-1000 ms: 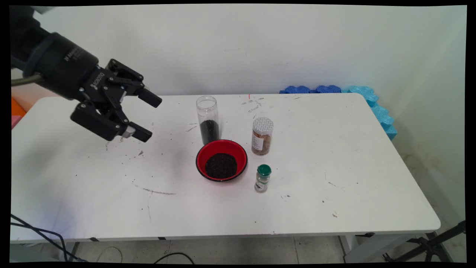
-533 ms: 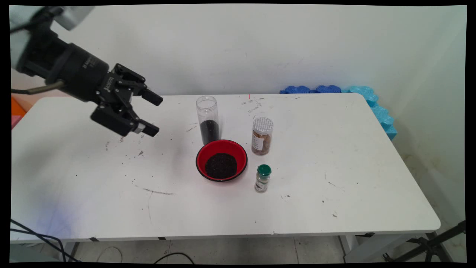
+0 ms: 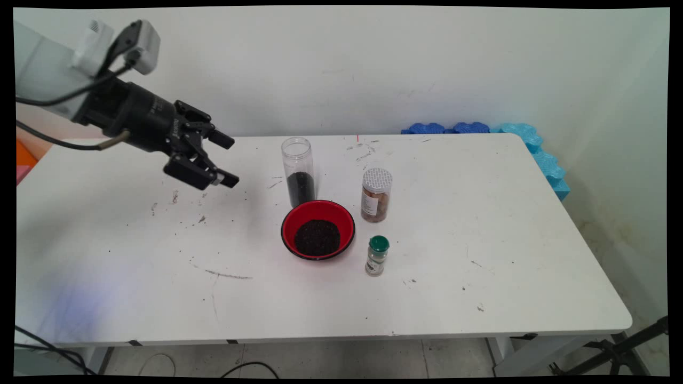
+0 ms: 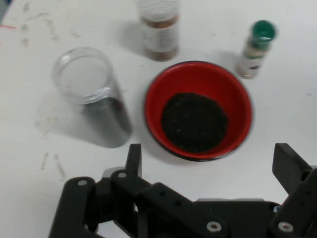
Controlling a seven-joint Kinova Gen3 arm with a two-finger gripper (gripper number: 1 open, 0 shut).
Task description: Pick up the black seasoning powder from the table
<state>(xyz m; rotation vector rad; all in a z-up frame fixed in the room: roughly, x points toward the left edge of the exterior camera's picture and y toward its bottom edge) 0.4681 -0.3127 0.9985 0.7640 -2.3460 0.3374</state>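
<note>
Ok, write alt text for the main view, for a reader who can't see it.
A black robot hand, fingers open and empty, hangs above the left of a white table. To its right stand an open clear jar partly filled with dark grains, a red bowl of the same grains, a foil-capped jar and a small green-capped bottle.

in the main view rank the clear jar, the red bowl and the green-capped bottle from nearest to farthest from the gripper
From the gripper:
1. Clear jar, just to its right.
2. Red bowl, in front of the jar.
3. Green-capped bottle, right of the bowl.
</note>
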